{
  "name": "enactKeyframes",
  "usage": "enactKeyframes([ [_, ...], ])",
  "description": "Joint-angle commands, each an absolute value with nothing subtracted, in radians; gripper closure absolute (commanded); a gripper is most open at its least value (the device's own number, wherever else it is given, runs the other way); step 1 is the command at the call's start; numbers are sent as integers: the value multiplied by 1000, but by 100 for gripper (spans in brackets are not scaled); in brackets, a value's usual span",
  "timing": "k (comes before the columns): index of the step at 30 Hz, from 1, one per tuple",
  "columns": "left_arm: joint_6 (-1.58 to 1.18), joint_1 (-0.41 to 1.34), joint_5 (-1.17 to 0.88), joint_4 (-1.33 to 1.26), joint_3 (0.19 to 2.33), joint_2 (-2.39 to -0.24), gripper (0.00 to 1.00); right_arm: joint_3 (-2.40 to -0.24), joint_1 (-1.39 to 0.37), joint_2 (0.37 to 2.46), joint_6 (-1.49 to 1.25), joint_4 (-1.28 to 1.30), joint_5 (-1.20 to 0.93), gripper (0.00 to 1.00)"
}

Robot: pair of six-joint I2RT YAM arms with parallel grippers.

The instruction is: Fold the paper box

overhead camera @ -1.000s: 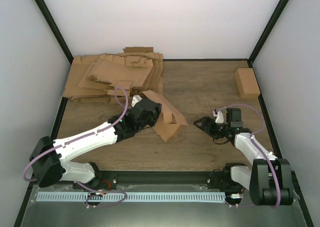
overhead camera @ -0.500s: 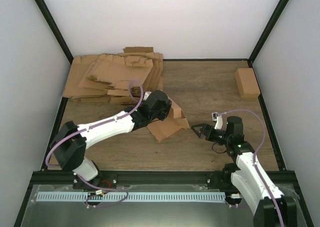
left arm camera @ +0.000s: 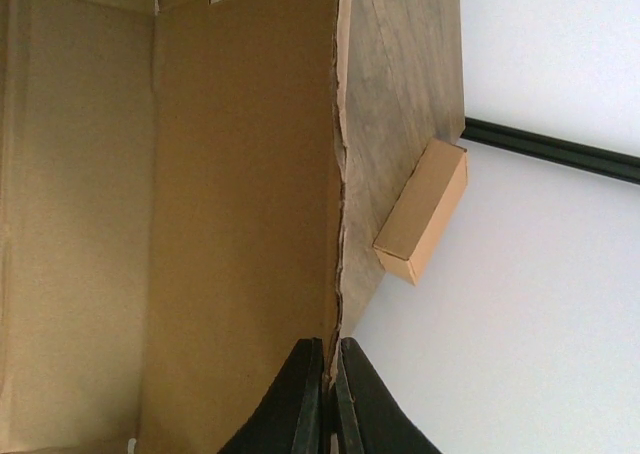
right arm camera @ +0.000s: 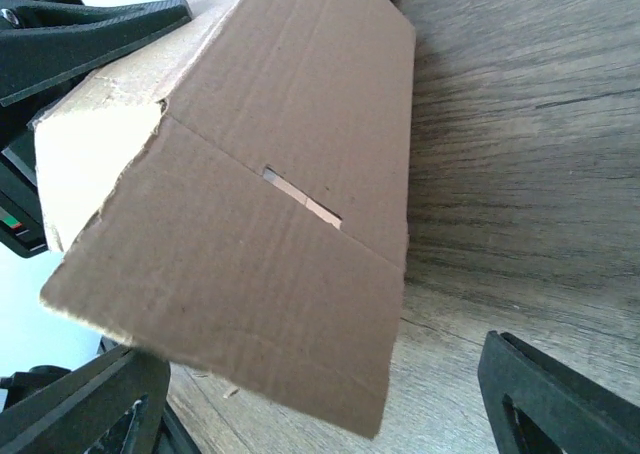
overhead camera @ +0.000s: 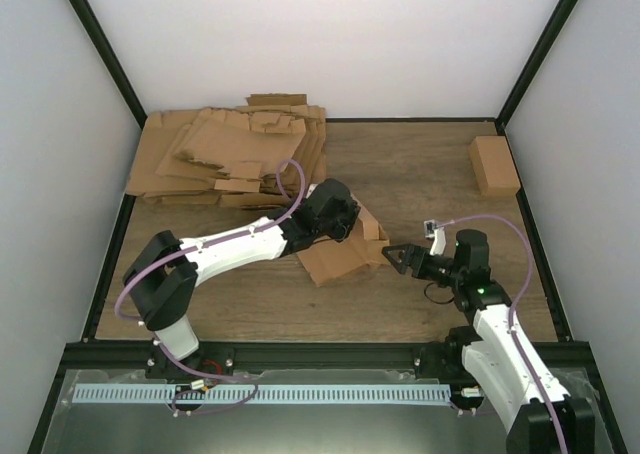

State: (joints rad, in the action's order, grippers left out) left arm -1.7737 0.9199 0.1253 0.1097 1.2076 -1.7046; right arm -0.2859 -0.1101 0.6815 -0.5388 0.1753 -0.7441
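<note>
Wooden surface [overhead camera: 430, 179] boxed in by white walls [overhead camera: 330, 44] at left, far and right; black rail [overhead camera: 330, 350] along the near edge.

Far-left corner: heap of flat cardboard sheets [overhead camera: 225, 154], its near edge just behind the left arm [overhead camera: 240, 244].

Far-right corner: small closed carton [overhead camera: 494, 165] against the wall, well apart from everything else.

Open room: bare wood across far centre, between the heap and the small carton; also a bare strip from the middle down to the near rail.

Paper box [overhead camera: 345, 252] at mid-surface, partly folded, one panel raised. Long axis slantwise, from far-left to near-right; right end facing the right arm [overhead camera: 492, 309].

Left jaws: clenched on a thin panel edge of the paper box, as seen in the left wrist view, at its far-left side.

Right jaws: released, spread wide, low over the wood just beside the box's right end. In the right wrist view, box end looming large ahead of the two spread fingers [right arm camera: 560, 399]. Contact or small gap there: cannot tell.
</note>
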Motion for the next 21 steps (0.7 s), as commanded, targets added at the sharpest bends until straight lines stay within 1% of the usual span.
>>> enactKeyframes([
  [1,-1777,934,105,91,1235,-1723,96,-305,-117,682,-536,135,-790,13],
  [6,-1787,943,107,89,1236,-1733,96,-302,-118,624,-494,128,-827,11],
  [11,-1786,954,111,89,1247,-1741,96,-306,-118,615,-472,120,-814,10],
  [13,-1786,956,109,89,1249,-1743,96,-308,-118,630,-475,108,-820,11],
  [18,-1787,961,108,83,1246,-1741,96,-326,-120,704,-470,113,-818,18],
  [21,-1789,966,110,79,1239,-1739,96,-340,-121,725,-475,119,-821,19],
])
